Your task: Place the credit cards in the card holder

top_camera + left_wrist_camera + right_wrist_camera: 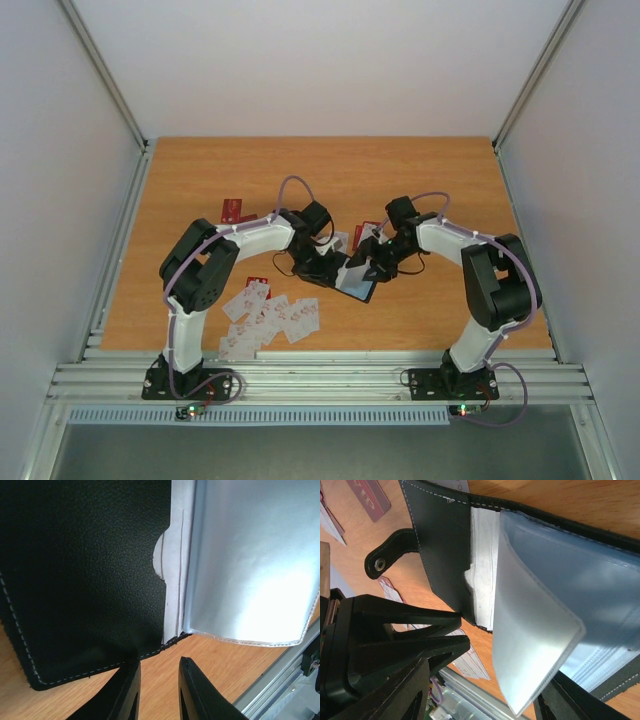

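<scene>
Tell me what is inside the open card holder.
The card holder is open, showing a fan of clear plastic sleeves and a pale lining at the pocket's notch. Whether any card sits in the sleeves or behind the black pocket cannot be told.

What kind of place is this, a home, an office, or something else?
Probably a robotics test cell: a wooden table boxed in by white panels on aluminium framing, a left arm and a right arm bolted at its near edge.
</scene>
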{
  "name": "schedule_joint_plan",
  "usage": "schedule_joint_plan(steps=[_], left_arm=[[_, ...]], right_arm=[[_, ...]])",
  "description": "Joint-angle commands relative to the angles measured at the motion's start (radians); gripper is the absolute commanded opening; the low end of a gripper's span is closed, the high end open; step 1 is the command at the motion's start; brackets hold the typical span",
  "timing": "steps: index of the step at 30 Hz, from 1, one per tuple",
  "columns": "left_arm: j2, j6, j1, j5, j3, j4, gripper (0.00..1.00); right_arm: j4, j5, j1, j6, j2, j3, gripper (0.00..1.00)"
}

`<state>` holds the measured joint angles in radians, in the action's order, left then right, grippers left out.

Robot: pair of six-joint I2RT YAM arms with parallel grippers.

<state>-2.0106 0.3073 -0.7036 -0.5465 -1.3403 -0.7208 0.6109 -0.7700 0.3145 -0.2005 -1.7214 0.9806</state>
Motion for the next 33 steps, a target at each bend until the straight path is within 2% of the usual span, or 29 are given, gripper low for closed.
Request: schedule_joint_plan(steps=[1, 14, 24, 33], left_arm=[[0.042, 0.012, -0.007, -0.007, -0.004, -0.007, 0.24], [0.193, 0.03, 0.012, 0.029, 0.019, -0.077, 0.25], [0.309, 0.057, 0.093, 0.044, 0.118, -0.086, 0.27], [0.284, 0.044, 0.137, 0.051, 0.123, -0.074, 0.34]], right_arm=[[0.02, 0.008, 0.016, 0.023, -0.031, 0.04, 0.56], [0.059, 0.0, 0.055, 0.04, -0.115, 0.168, 0.57], [0.056, -0.009, 0.085, 0.04, -0.204, 0.257, 0.56], [0.067, -0.001, 0.103, 0.038, -0.263, 0.312, 0.57]])
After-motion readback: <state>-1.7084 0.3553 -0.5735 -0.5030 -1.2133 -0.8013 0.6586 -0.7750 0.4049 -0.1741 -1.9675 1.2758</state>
